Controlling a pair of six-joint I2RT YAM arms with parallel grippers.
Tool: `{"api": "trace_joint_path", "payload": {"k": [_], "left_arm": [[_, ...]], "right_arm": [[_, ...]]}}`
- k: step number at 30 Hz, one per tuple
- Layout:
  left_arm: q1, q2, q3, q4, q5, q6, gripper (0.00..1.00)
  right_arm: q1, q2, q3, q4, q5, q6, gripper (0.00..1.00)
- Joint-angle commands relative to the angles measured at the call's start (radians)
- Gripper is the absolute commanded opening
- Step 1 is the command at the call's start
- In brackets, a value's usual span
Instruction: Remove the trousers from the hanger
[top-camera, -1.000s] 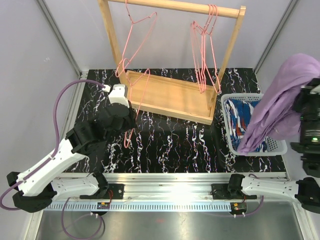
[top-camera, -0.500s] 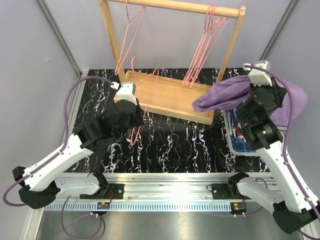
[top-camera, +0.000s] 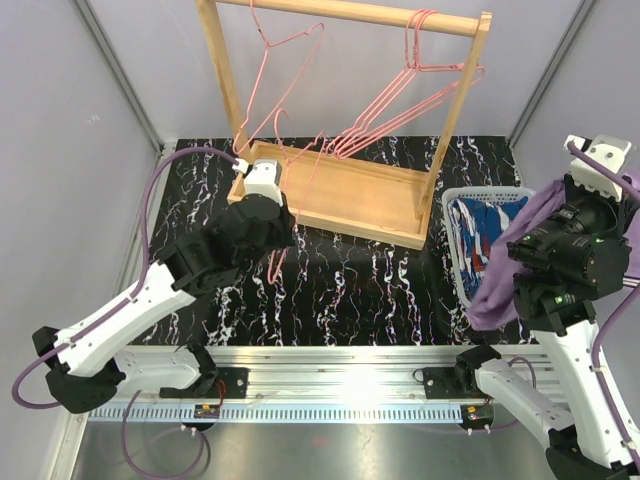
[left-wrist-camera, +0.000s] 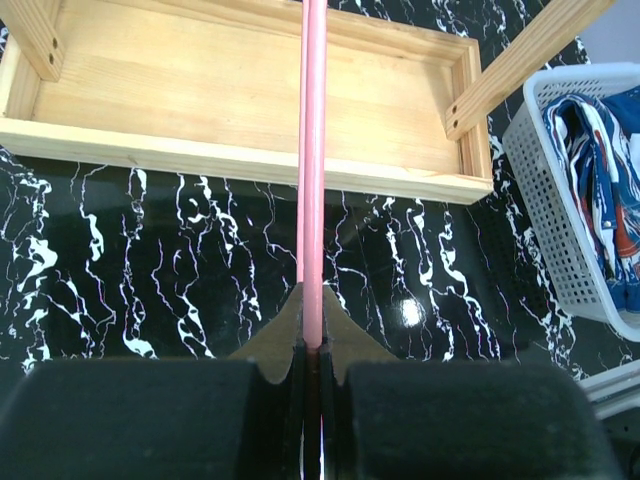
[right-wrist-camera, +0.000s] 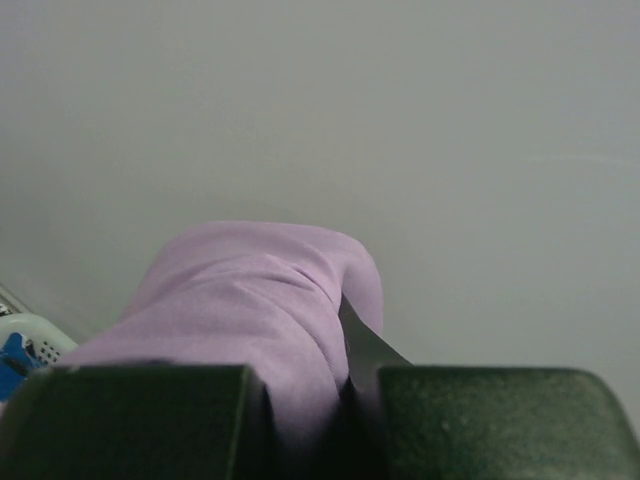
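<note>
No legible text, label, brand, number or sign appears in any view. The left base board (top-camera: 208, 410) and the right base board (top-camera: 476, 415), mounted on the rail in front of the arms, may carry markings, but these are too small to read. The white-and-red pattern on the blue trousers (left-wrist-camera: 600, 190) forms no readable characters.

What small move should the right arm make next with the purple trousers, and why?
Probably lower a little and open. The right gripper is shut on the purple trousers, which hang over the white basket, where the blue trousers already lie.
</note>
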Motion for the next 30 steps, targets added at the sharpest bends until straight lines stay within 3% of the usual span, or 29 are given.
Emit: {"api": "trace_joint_path", "payload": {"k": [1,4,9,12,19,23,30], "left_arm": [[0.009,-0.049,-0.033,0.092,0.006,0.029,0.00],[0.014,-0.060,-0.051,0.128,0.038,0.034,0.00],[0.019,-0.054,-0.054,0.131,0.078,0.042,0.00],[0.017,-0.080,-0.088,0.143,0.098,0.040,0.00],[0.032,-0.112,-0.133,0.138,0.086,0.068,0.00],[0.048,-0.124,-0.143,0.149,0.102,0.076,0.00],[0.055,-0.133,-0.145,0.154,0.118,0.089,0.00]], "right_arm": [[-0.013,0.002,-0.014,0.056,-0.029,-0.106,0.00],[-0.053,-0.006,-0.181,0.030,-0.018,-0.050,0.00],[-0.234,0.065,-0.231,-0.417,-0.073,0.508,0.00],[-0.297,0.102,-0.246,-0.493,-0.083,0.681,0.00],[-0.303,0.048,-0.237,-0.395,-0.055,0.632,0.00],[-0.343,0.063,-0.255,-0.158,-0.070,0.385,0.00],[-0.406,0.063,-0.211,0.027,-0.112,0.136,0.00]]}}
